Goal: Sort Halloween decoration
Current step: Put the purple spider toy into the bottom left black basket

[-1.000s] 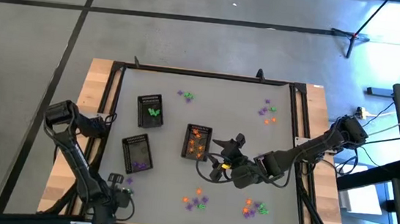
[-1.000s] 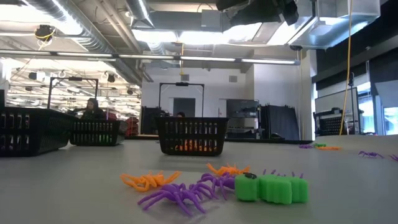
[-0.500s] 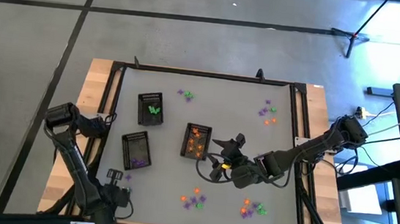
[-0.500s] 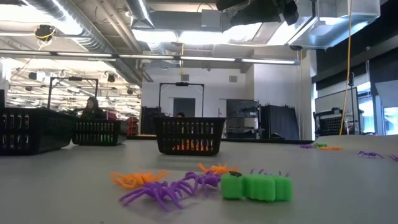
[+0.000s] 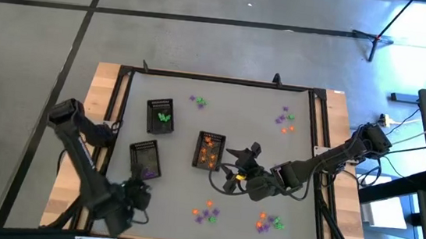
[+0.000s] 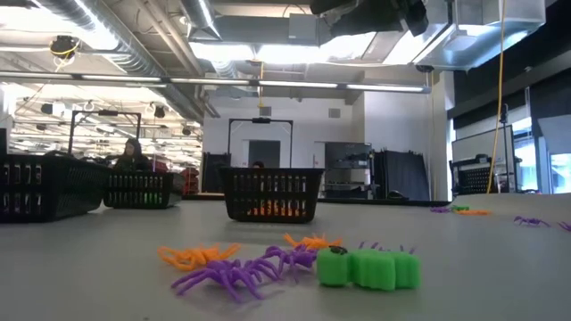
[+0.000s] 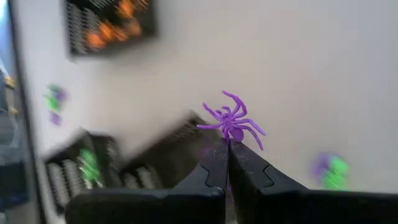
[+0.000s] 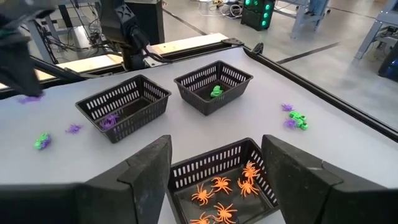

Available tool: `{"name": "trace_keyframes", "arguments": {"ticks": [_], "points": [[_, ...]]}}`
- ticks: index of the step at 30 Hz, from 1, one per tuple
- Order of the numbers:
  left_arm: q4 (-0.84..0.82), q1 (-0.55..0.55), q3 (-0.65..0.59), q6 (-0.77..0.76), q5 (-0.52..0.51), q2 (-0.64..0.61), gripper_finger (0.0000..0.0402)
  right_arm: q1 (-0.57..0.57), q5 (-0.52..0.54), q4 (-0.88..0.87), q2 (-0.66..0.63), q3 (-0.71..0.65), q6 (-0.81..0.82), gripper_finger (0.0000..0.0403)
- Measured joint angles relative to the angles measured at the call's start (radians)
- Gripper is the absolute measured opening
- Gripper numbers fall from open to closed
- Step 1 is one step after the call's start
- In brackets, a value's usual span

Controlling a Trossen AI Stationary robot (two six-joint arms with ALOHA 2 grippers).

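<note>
My left gripper (image 5: 140, 192) hangs at the table's near left, just on the near side of the purple-filled black tray (image 5: 145, 160), and is shut on a purple spider (image 7: 232, 123). The right wrist view shows that spider (image 8: 28, 98) in the air. My right gripper (image 5: 232, 167) stands open beside and above the tray of orange spiders (image 5: 210, 151). A third tray (image 5: 160, 117) holds green pieces. Loose orange, purple and green trinkets (image 5: 206, 210) lie on the table near the front edge. My left gripper pinches the purple spider by its legs between the free ends of its two fingers. The fingers slant down toward the table. The spider sticks out beyond the fingertips with its legs spread, lifted clear of the table.
More trinket clusters lie at the near right (image 5: 269, 221), the far right (image 5: 284, 120) and the far middle (image 5: 197, 101). A raised black frame (image 5: 217, 79) rims the table. In the low view the near cluster (image 6: 294, 265) fills the foreground.
My left gripper has risen from the table at the near left and gone a little toward the right and the purple tray, tipping as it went. The purple spider that lay beside it has come up with it, clear of the table.
</note>
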Motion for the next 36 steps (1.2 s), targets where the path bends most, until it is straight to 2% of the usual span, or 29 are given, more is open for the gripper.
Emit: {"name": "trace_keyframes", "arguments": {"ticks": [3, 5, 8, 10, 15, 18, 21, 28, 32, 36], "points": [[0.038, 0.109, 0.000, 0.151, -0.041, -0.042, 0.0000, 0.000, 0.000, 0.017, 0.000, 0.000, -0.003, 0.0246], [0.121, 0.200, 0.000, 0.280, -0.041, -0.067, 0.0000, 0.000, 0.000, 0.019, 0.000, 0.000, -0.003, 0.0246], [0.232, 0.338, 0.000, 0.468, 0.023, -0.082, 0.0000, 0.000, 0.000, 0.018, 0.000, 0.000, -0.003, 0.0246], [0.234, 0.421, 0.000, 0.549, 0.040, -0.085, 0.0000, 0.000, -0.001, 0.013, 0.000, 0.000, -0.003, 0.0246], [0.132, 0.603, -0.013, 0.598, 0.061, -0.110, 0.0000, 0.000, -0.033, 0.015, 0.000, 0.000, -0.003, 0.0246], [0.150, 0.669, -0.080, 0.592, 0.149, -0.188, 0.0000, 0.000, -0.052, 0.017, 0.009, 0.001, -0.003, 0.0246], [0.180, 0.674, -0.191, 0.542, 0.209, -0.302, 0.0000, 0.000, -0.071, 0.007, 0.011, 0.001, -0.004, 0.0246], [0.275, 0.566, -0.466, 0.292, 0.338, -0.575, 0.0000, 0.000, -0.060, 0.017, 0.011, 0.001, -0.003, 0.0246], [0.344, 0.503, -0.588, 0.151, 0.433, -0.638, 0.0000, 0.000, -0.054, 0.036, 0.011, 0.001, -0.002, 0.0246], [0.372, 0.471, -0.664, 0.074, 0.448, -0.644, 0.0006, 0.000, -0.047, 0.067, 0.011, 0.001, -0.004, 0.0246]]}}
